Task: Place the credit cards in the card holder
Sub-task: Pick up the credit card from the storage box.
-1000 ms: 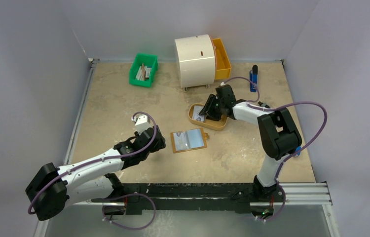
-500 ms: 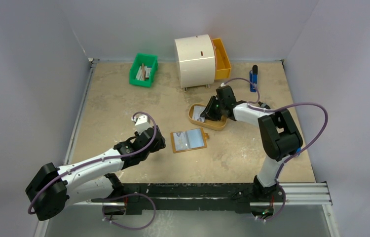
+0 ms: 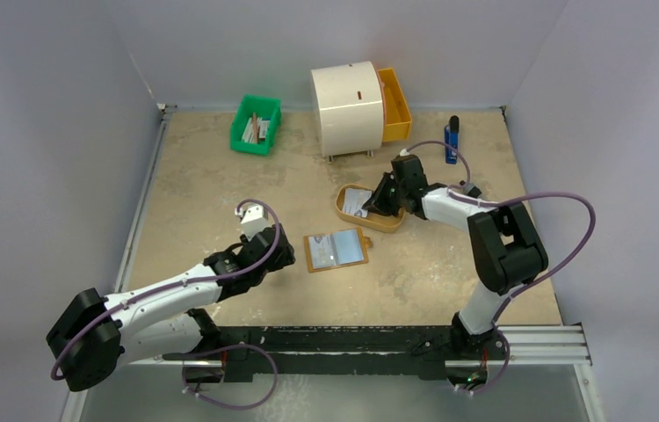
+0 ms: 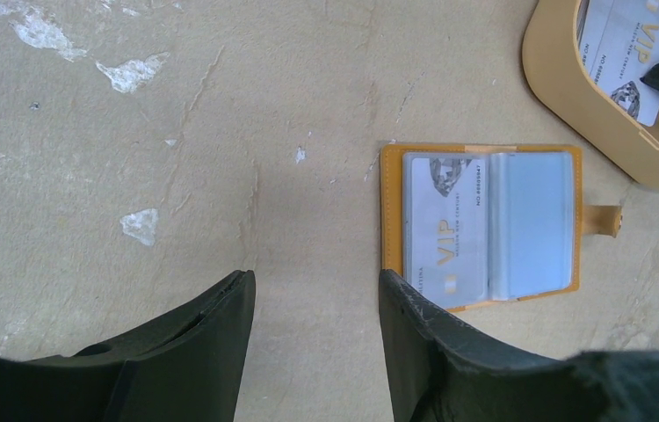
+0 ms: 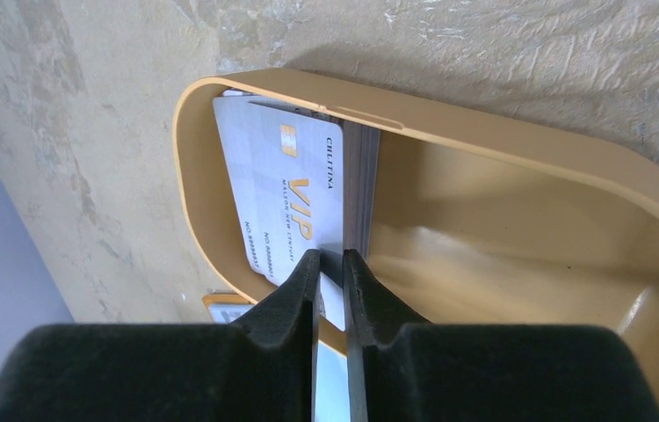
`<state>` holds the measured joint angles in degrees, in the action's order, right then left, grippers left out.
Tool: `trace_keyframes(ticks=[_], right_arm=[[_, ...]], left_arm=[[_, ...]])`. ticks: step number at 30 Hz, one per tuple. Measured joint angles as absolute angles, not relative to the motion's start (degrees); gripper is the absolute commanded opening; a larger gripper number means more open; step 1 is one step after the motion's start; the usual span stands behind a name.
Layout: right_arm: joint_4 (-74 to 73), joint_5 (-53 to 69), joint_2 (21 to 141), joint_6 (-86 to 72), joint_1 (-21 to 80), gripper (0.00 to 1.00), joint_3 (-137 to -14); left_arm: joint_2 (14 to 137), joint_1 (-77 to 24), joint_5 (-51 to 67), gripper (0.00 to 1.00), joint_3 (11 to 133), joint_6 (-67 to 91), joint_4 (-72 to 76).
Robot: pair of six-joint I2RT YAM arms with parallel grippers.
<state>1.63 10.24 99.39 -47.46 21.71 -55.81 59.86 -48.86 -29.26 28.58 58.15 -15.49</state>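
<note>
The card holder [image 3: 336,250] lies open on the table, orange-tan outside and pale blue inside. In the left wrist view it [image 4: 532,220] has one pale VIP credit card [image 4: 443,230] in its left pocket. More credit cards [image 3: 357,200] lie stacked in the oval orange tray [image 3: 389,221]. My right gripper [image 5: 330,257] reaches into the tray [image 5: 519,193] with its jaws closed on the near edge of the top card [image 5: 282,193]. My left gripper [image 4: 317,299] is open and empty, just left of the card holder and low over the table.
A white round box [image 3: 346,107] with a long orange drawer [image 3: 394,104] stands at the back. A green bin [image 3: 256,124] of sticks and papers is at the back left. A blue and black object [image 3: 452,139] lies at the back right.
My right arm has swung a little to the right, and its gripper has shifted slightly toward the tray's right side, baring a little more of the cards. My left arm has not moved.
</note>
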Motion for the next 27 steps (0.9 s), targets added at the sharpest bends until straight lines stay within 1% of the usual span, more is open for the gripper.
trace_keyframes(ticks=[4, 9, 20, 27], right_arm=[[1.96, 10.31, 97.69, -47.86, 21.69, 0.05, -55.18], [2.04, 10.33, 94.74, -48.16, 21.67, 0.00, -54.61], [1.58, 11.57, 93.91, -50.52, 21.41, 0.00, -54.35], [-5.06, 12.97, 86.28, -59.09, 20.43, 0.00, -54.65]], left_arm=[[59.88, -48.86, -29.30, 0.53, 28.60, 58.15, -15.57], [59.86, -48.86, -29.56, 0.53, 28.58, 58.13, -15.77], [59.44, -48.86, -29.61, 0.53, 28.58, 58.13, -15.99], [58.46, -48.86, -30.22, 0.53, 28.75, 58.15, -17.69]])
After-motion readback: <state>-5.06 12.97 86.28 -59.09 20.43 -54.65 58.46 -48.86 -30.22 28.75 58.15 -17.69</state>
